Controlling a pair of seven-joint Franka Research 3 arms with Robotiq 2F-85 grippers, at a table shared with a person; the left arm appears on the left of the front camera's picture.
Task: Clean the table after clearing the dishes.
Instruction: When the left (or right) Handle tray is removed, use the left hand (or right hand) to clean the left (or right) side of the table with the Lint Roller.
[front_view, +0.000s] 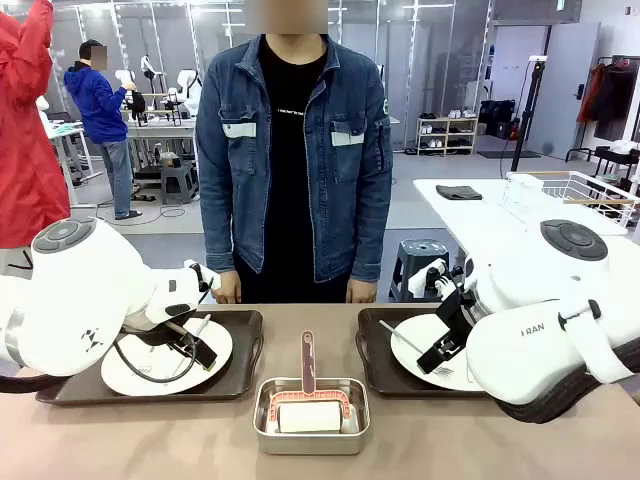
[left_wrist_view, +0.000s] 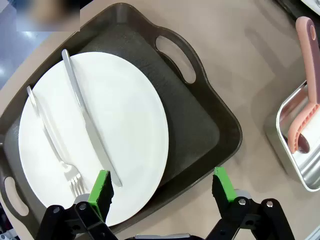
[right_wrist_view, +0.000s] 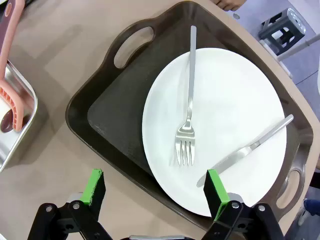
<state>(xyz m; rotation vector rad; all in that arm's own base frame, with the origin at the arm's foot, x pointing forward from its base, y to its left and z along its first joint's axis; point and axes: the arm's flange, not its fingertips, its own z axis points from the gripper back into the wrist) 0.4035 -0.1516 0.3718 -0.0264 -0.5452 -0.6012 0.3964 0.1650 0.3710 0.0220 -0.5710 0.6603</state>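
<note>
Steel pan (front_view: 310, 446) — at the near edge of the table (front_view: 150, 440), in the middle; holds a white block (front_view: 309, 418) and a pink-handled tool (front_view: 308, 362), its handle leaning out over the far rim

Left gripper (left_wrist_view: 161, 181) — jaws spread wide, nothing between them; over the near side of the left tray (left_wrist_view: 200, 125), one green pad above the rim of the left plate (left_wrist_view: 130, 125), the other at the tray's outer rim

Left plate: round, white, lying in the dark brown handled tray to the left of the pan; carries a fork (left_wrist_view: 50, 140) and a knife (left_wrist_view: 87, 120) side by side, nearly parallel

Right gripper (right_wrist_view: 154, 182): jaws likewise wide apart and empty; over the near side of the right tray (right_wrist_view: 115, 115), one pad above the edge of the right plate (right_wrist_view: 230, 100), the other above bare table beside the tray

Right plate: round, white, in its own dark handled tray to the right of the pan; its fork (right_wrist_view: 189, 100) runs past the rim onto the tray, its knife (right_wrist_view: 250, 147) lies at an angle, apart from the fork

Person (front_view: 295, 150): denim jacket, standing at the far side between the two trays, hands down at the table's edge
</note>
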